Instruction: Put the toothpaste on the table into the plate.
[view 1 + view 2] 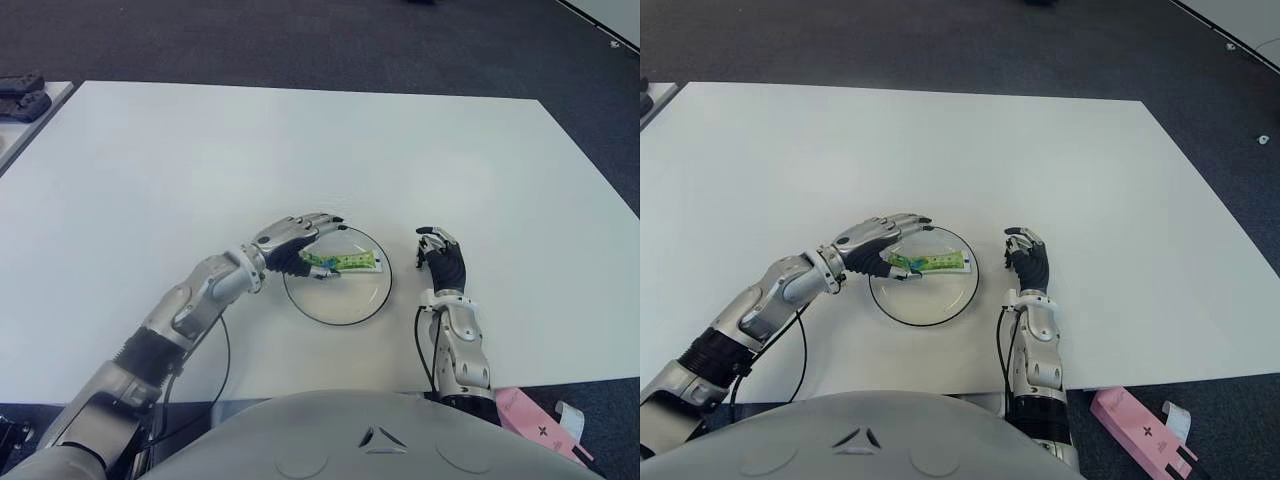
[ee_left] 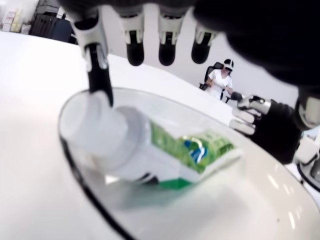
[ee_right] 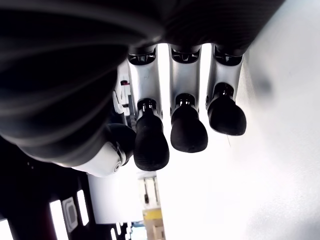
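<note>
Nearest the head camera is the robot's own grey torso, and just beyond it the two forearms reach out over the white desk [image 1: 150, 170]. On the left side, the left hand [image 1: 298, 240] hangs over the far-left rim of the clear round plate [image 1: 345, 310], its fingers extended and relaxed above the toothpaste [image 1: 340, 263]; the wrist view shows the fingertips [image 2: 136, 52] clear of the tube, with only the thumb close beside the cap end, so the hand appears to grip nothing. Lying flat inside the plate, the toothpaste points its white cap toward the left hand and its crimped green tail toward the right hand [image 1: 441, 262], which shows just beside the plate's right edge with fingers loosely curled and empty. As a judgement, the tube looks small and light, with a soft, squeezable body that would dent under a firm pinch, a glossy skin that could slip, and a stiffer cap and shoulder. If it had to be taken up again, the best hold would likely be across the thicker body just behind the cap, thumb against fingers, pressed gently. The thin plate seems light as well and could slide if nudged. A pink box [image 1: 1140, 432] lies off the desk at the near right.
</note>
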